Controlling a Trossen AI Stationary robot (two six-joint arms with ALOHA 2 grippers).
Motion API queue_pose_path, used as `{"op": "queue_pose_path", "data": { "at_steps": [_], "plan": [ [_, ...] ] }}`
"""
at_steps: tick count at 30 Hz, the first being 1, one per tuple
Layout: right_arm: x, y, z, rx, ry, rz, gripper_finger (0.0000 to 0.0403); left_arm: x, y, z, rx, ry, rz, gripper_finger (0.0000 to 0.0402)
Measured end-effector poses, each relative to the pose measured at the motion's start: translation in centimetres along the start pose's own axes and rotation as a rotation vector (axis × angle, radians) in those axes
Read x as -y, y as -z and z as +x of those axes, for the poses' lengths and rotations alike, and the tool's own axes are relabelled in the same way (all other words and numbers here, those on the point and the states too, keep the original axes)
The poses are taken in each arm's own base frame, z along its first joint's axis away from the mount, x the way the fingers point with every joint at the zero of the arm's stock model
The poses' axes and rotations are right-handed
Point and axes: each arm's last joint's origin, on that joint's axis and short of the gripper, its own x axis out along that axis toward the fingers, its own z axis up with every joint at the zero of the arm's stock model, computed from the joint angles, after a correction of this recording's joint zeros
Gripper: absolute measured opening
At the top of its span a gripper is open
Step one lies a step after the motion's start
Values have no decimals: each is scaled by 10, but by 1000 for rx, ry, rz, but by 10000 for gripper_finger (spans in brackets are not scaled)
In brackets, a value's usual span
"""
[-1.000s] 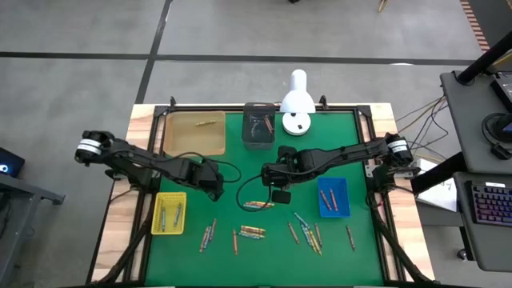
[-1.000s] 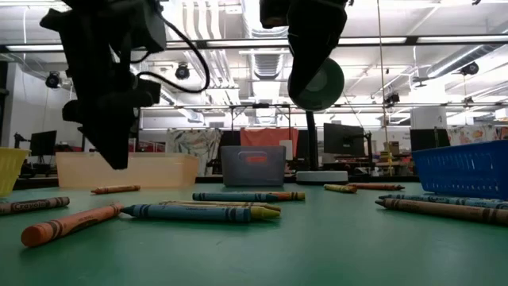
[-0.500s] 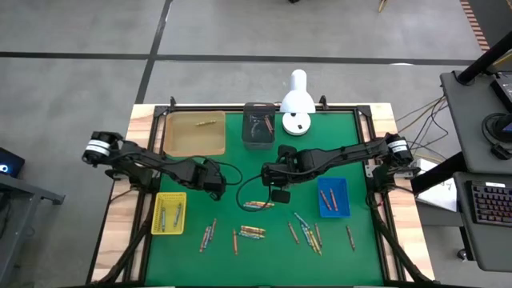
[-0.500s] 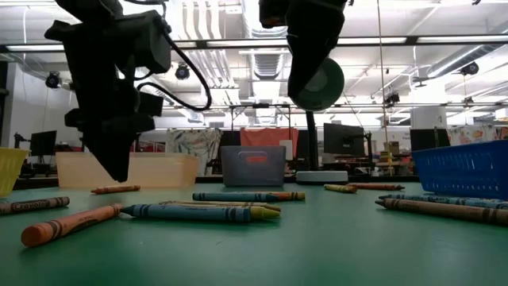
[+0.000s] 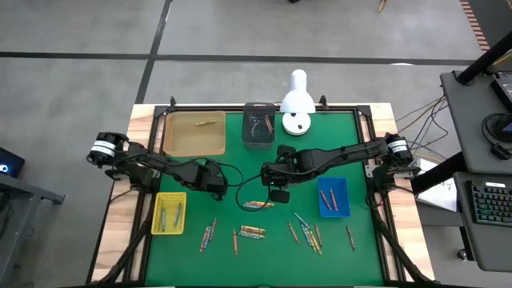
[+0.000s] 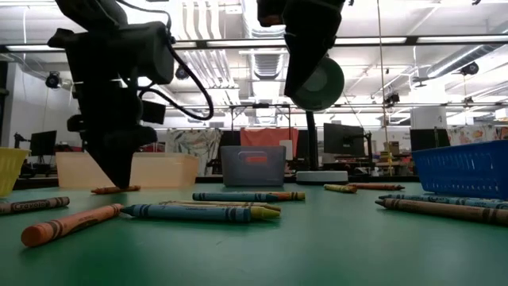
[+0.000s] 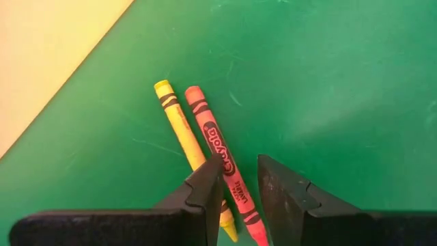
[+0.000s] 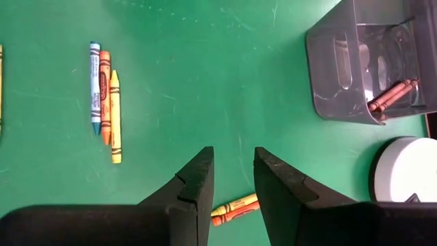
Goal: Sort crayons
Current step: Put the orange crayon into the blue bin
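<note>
Left tool [image 7: 237, 179] lines up over two crayons

Its fingers stand narrowly apart, empty, above a thin red wax crayon [image 7: 222, 160] touching a yellow one [image 7: 184, 133] on the green counter [image 7: 341, 82], left of centre. Next: descend and pinch one. Right tool [image 8: 230, 178] hovers mid-counter, narrowly parted, empty.

Two dark arms reach inward over the table from opposite sides.
The left gripper [image 7: 239, 179] points down close to the surface, fingers parted by a narrow gap; the right gripper [image 8: 232, 179] hangs higher (fingers likewise slightly apart), empty.
</note>
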Motion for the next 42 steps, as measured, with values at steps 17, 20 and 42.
{"op": "queue_pose_path", "data": {
  "at_steps": [17, 20, 42],
  "plan": [
    [0, 0, 0, 1, -1, 1, 93, 7, -1, 8, 6, 19, -6, 76],
    [0, 0, 0, 0, -1, 1, 93, 8, -1, 8, 7, 27, -9, 76],
    [0, 0, 0, 0, -1, -52, 93, 8, -1, 8, 6, 26, 14, 108]
  ]
}}
